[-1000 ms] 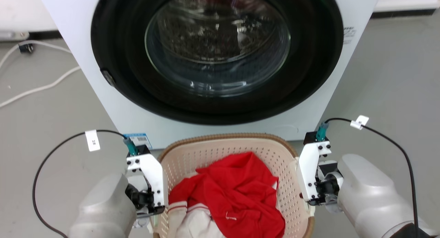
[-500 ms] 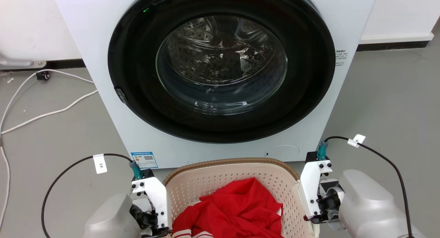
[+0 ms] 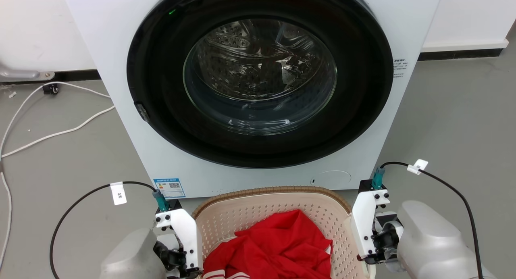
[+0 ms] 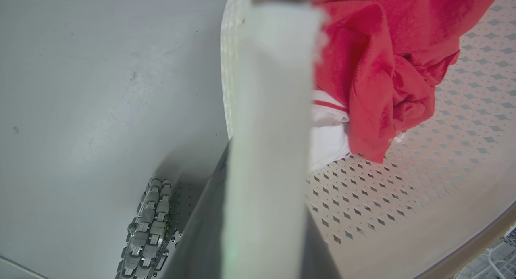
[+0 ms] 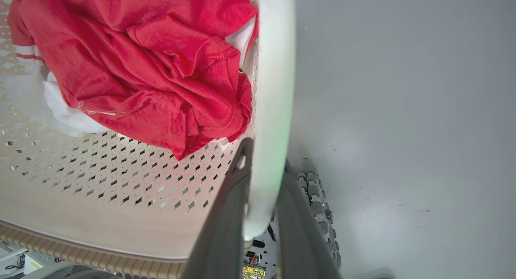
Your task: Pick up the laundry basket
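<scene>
Head view: the laundry basket (image 3: 266, 189) is found at 6 o'clock, just in front of the washer (image 3: 258, 89) at 12, w/ a red garment (image 3: 278, 246) heaped inside. In left wrist view the left gripper (image 4: 264, 214) is closed on the left handle (image 4: 270, 89), one dark finger on each side of the white strip. In right wrist view the right gripper (image 5: 264, 178) is clamped likewise on the right handle (image 5: 274, 89). Whether the basket is off the floor (image 3: 451, 109) can't be told.

Step in hand, by judgement: the two-arm lift. Both arms should be raised together at equal rate so the rim is kept level and the clothes aren't tipped out. Grip pressure should be held firm, since smooth plastic could slip. Clearance from the washer front at 12 should be kept.

Pose: forearms are seen at 7 and 5 o'clock, angled inward, w/ wrists set against opp. sides of the basket and fingers pointed down.
</scene>
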